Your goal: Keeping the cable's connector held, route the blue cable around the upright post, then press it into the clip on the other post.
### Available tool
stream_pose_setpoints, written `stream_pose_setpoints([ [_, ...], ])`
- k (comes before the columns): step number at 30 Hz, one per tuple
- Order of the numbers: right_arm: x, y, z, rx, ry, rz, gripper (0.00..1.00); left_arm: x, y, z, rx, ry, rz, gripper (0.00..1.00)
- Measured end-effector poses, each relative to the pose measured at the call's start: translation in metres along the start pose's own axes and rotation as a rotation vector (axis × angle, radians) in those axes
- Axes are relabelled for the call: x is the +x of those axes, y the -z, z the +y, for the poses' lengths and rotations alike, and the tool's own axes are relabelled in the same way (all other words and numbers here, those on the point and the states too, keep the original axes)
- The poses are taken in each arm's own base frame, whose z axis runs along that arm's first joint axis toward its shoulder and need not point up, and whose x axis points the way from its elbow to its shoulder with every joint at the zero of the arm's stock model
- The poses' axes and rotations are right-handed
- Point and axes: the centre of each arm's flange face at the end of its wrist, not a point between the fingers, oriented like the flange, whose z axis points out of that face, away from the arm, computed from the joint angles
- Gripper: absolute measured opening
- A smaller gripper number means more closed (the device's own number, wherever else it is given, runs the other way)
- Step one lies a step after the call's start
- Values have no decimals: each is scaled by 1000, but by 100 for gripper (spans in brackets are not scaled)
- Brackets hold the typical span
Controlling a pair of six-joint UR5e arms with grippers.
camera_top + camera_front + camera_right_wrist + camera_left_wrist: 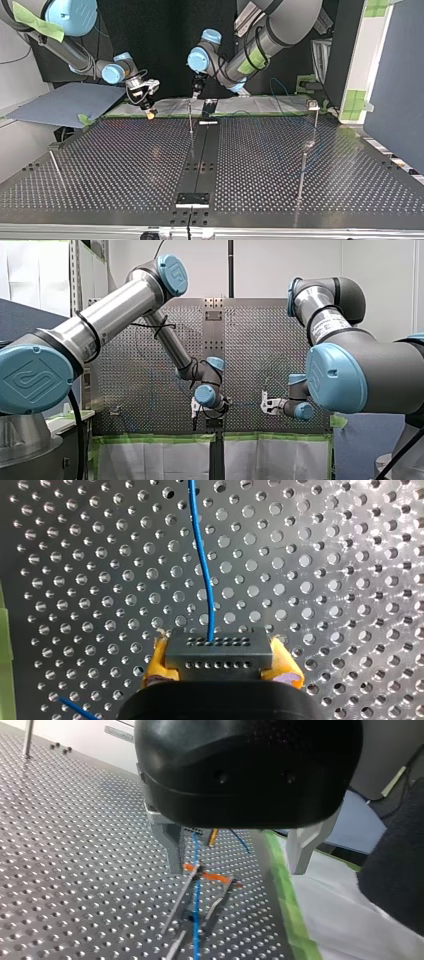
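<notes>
Here, in the front view, my left gripper [196,411] and my right gripper [266,404] hang side by side but apart over the perforated table [140,390], either side of its middle seam. Their fingers are too small in this view to read.

In the top view my left gripper is right by the top of a thin upright post [190,120] at the table's far middle, and my right gripper sits off to that view's left. A second post [315,125] with a clip [313,105] on top stands well apart, at that view's far right.

In the left wrist view the metal fingers [172,847] are spread wide with nothing pinched. The blue cable [196,865] runs between them, close beside one finger (whether it touches I cannot tell).

In the right wrist view the yellow pads [156,666] are pressed against the two ends of the dark connector [220,654]. The blue cable leaves one of its holes and runs ahead over the table.
</notes>
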Motion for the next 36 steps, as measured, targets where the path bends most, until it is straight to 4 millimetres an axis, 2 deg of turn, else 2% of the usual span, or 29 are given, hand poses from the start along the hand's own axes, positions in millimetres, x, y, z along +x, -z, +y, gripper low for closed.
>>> stream_pose_setpoints([
  [4,0,0,-1,2,0,-4,0,0,10,-6,1,-17,5,100],
  [9,-1,0,-2,7,1,-5,0,-11,26,-11,13,5,-33,100],
  [19,-1,-1,-5,11,0,-4,0,-40,53,-2,26,131,-126,100],
  [26,-1,-1,-7,20,1,-6,0,-61,79,3,27,237,-207,100],
  [36,-1,-2,-10,26,3,-7,0,-82,114,9,42,227,-299,100],
])
